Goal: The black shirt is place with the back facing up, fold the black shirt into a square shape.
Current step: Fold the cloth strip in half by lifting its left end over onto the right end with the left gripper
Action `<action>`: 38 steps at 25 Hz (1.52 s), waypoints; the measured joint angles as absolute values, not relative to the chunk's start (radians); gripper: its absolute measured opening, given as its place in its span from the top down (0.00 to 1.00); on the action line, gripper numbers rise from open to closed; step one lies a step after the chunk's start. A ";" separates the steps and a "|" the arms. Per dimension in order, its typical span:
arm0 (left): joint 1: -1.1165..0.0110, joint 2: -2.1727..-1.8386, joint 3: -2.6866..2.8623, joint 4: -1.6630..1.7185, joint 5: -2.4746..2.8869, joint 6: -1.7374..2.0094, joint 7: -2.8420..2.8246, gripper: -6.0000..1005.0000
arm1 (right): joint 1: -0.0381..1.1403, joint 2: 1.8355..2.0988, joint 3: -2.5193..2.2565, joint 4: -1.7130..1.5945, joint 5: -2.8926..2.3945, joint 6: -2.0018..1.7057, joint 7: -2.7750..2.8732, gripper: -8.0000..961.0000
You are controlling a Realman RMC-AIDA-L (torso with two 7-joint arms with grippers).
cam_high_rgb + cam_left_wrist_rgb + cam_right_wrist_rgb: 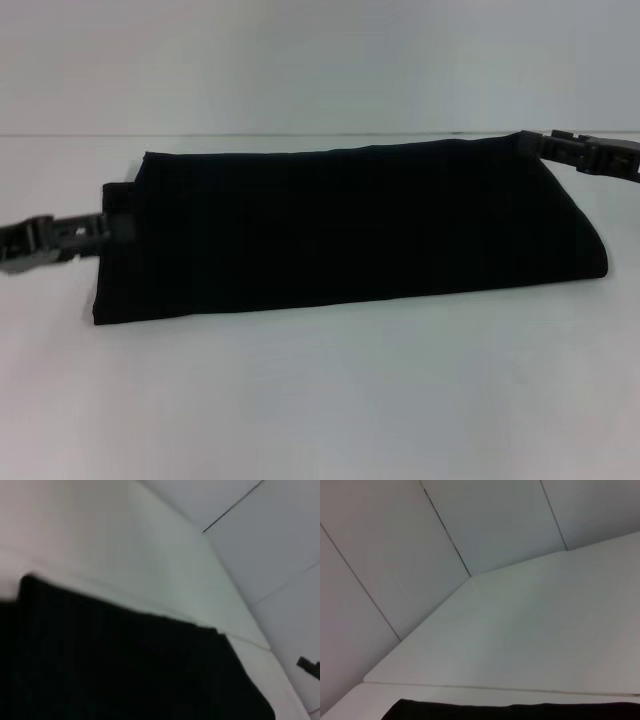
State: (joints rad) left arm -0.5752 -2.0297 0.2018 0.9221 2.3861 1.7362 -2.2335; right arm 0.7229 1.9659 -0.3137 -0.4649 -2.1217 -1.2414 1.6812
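Left gripper [100, 228] and right gripper [560, 150] sit at opposite ends of my soft matte black shirt [350, 230]; can't tell if they're open or closed. It's a long strip on the white counter [330, 400], so I'd fold end-to-end next.

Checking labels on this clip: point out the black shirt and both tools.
black shirt [350, 235], head view, middle of the folded fabric.
left tool [95, 228], head view, tips at the shirt's left edge.
right tool [550, 148], head view, tip at the shirt's far right corner.

Shirt [350, 230] on table [320, 400]; left gripper [95, 228], right gripper [560, 150] flank it.
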 joint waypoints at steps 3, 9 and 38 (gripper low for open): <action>-0.570 -2.027 0.184 0.927 2.436 1.751 -2.323 0.10 | 0.734 1.968 -0.320 -0.465 -2.121 -1.234 1.682 0.22; -0.581 -2.019 0.182 0.896 2.507 1.761 -2.506 0.10 | 0.758 1.972 -0.339 -0.464 -2.123 -1.222 1.687 0.22; -0.596 -2.007 0.141 0.620 2.556 1.476 -2.976 0.10 | 0.812 2.000 -0.360 -0.463 -2.120 -1.158 1.677 0.22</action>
State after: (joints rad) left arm -0.5963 -2.0067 0.1407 0.6199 2.5556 1.4757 -2.9758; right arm 0.8117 1.9997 -0.3605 -0.4632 -2.1199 -1.1575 1.6766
